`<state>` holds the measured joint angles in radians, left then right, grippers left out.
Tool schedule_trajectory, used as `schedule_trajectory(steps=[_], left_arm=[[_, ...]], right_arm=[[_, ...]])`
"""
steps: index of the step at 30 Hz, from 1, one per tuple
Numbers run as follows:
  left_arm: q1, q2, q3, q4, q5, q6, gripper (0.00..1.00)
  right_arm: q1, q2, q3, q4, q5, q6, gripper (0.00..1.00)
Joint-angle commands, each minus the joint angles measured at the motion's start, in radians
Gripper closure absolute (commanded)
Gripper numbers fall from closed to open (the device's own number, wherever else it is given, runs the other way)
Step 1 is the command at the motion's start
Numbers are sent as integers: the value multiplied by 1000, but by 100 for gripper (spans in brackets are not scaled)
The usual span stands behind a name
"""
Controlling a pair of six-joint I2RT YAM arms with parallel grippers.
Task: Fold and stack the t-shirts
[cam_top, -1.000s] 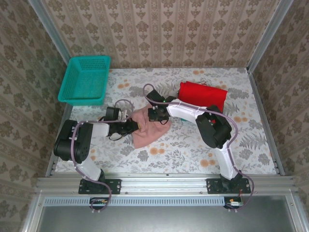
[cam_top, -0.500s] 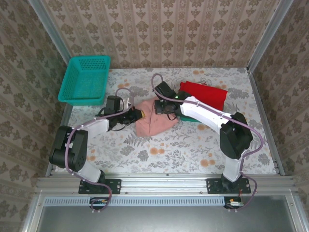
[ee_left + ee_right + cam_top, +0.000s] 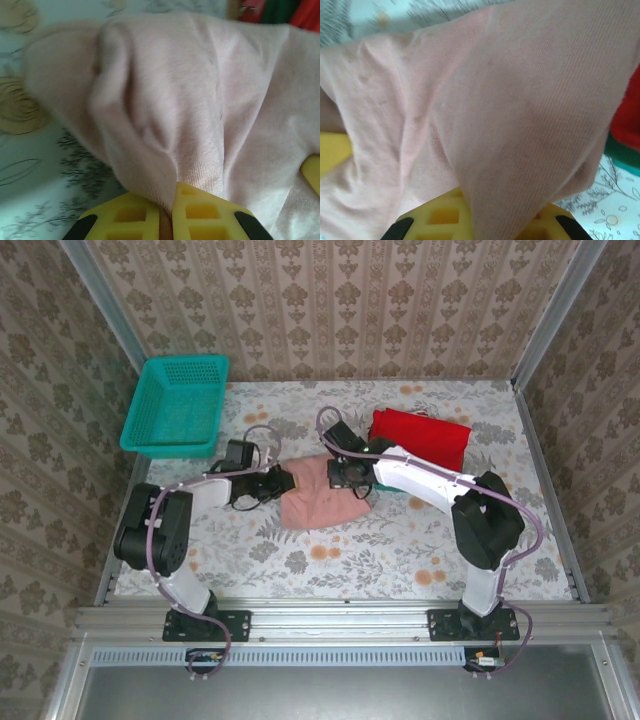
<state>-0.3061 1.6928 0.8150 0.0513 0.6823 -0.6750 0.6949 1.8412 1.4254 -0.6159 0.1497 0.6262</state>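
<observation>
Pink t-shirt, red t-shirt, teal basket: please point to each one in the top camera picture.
pink t-shirt (image 3: 315,500), top external view, middle of the cloth between the two arms.
red t-shirt (image 3: 425,437), top external view, middle of its upper face.
teal basket (image 3: 180,405), top external view, bare mesh floor.

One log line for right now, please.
left gripper: shut on pink t-shirt | right gripper: shut on pink t-shirt | red t-shirt: folded
</observation>
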Motion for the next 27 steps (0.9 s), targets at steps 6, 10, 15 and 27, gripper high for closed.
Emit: schedule_trajectory(steps=[6, 10, 15, 27], left_arm=[[79, 52, 27, -118, 40, 159, 71], [78, 62, 55, -170, 55, 199, 61], [97, 25, 14, -137, 79, 186, 54], [223, -79, -9, -140, 106, 161, 48]], right_arm=[[22, -6, -92, 30, 24, 100, 100], [28, -34, -152, 63, 17, 122, 100], [52, -55, -79, 15, 44, 88, 100], [77, 8, 298, -231, 209, -161, 100]])
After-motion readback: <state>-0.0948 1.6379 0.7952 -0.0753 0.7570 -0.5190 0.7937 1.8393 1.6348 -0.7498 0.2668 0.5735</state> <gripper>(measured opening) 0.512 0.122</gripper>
